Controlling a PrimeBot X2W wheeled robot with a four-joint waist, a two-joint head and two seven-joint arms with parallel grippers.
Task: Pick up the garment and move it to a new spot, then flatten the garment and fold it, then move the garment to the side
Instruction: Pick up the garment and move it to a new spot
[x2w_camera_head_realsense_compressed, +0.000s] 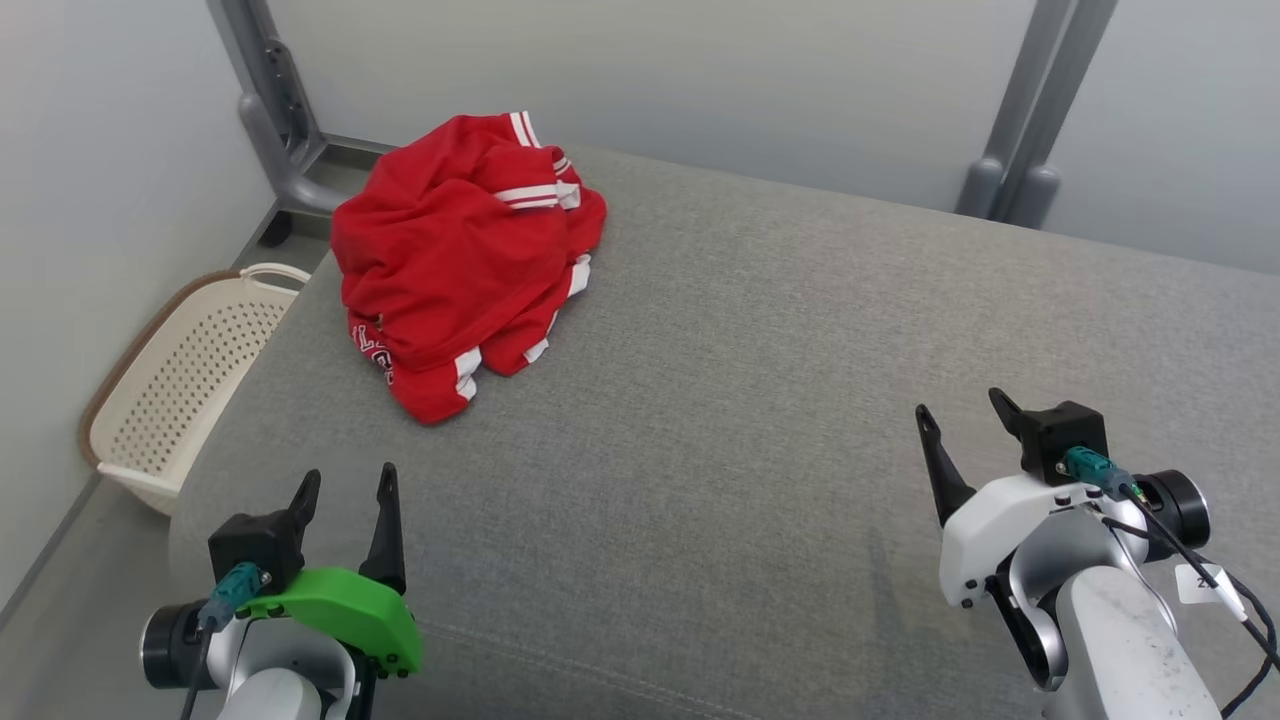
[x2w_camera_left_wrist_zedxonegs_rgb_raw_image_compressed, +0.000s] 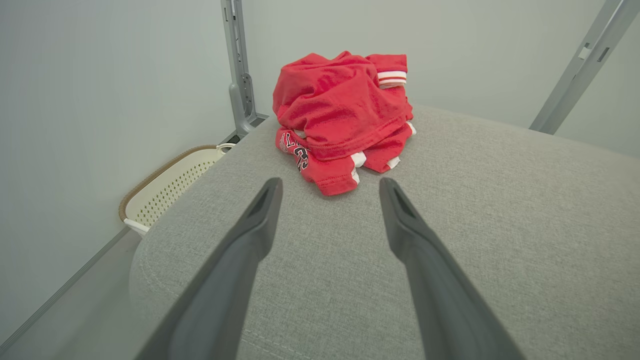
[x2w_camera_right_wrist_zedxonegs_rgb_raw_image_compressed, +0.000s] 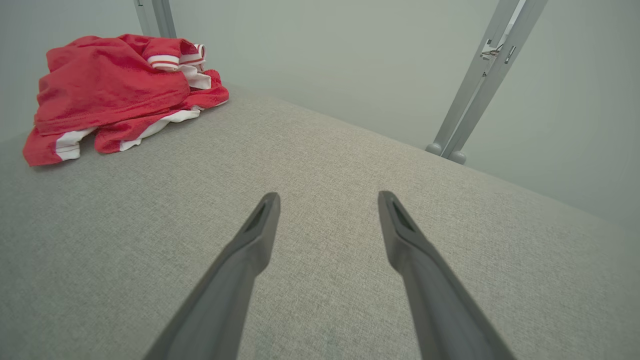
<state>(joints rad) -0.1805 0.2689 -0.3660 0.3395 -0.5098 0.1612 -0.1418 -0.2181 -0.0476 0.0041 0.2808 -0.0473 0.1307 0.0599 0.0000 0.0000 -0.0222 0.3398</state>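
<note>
- State: the crumpled red knit garment (x2w_camera_head_realsense_compressed: 465, 255) with white-striped trim sits heaped at the far left corner of the grey fabric-covered surface (x2w_camera_head_realsense_compressed: 760, 400), close to its left edge. We hold nothing.
- Our left gripper (x2w_camera_head_realsense_compressed: 350, 472) has its jaws apart and empty. It sits at the near edge of the surface, roughly lined up with the heap in its wrist view.
- Our right gripper (x2w_camera_head_realsense_compressed: 960, 402) also has its jaws apart and empty, well apart from the garment.
- Risk: the heap is layered. A pinch on the top fold likely lifts one layer or a sleeve only. The rest drags and twists, which makes flattening harder.
- Risk: the garment lies near the edge, with a cream perforated plastic basket (x2w_camera_head_realsense_compressed: 190, 380) on the floor just beside it. A leftward nudge or weak grip could drop it off the surface.
- Risk: if we come in too low, the fingertips dig into the soft cover and snag it along with the cloth.
- Risk: a grey metal frame post (x2w_camera_head_realsense_compressed: 285, 130) stands just behind the heap. If the left arm overshoots, we could hit it.
- Risk: the right arm needs a long cross-reach. With both arms in, we may crowd them over the heap.
</note>
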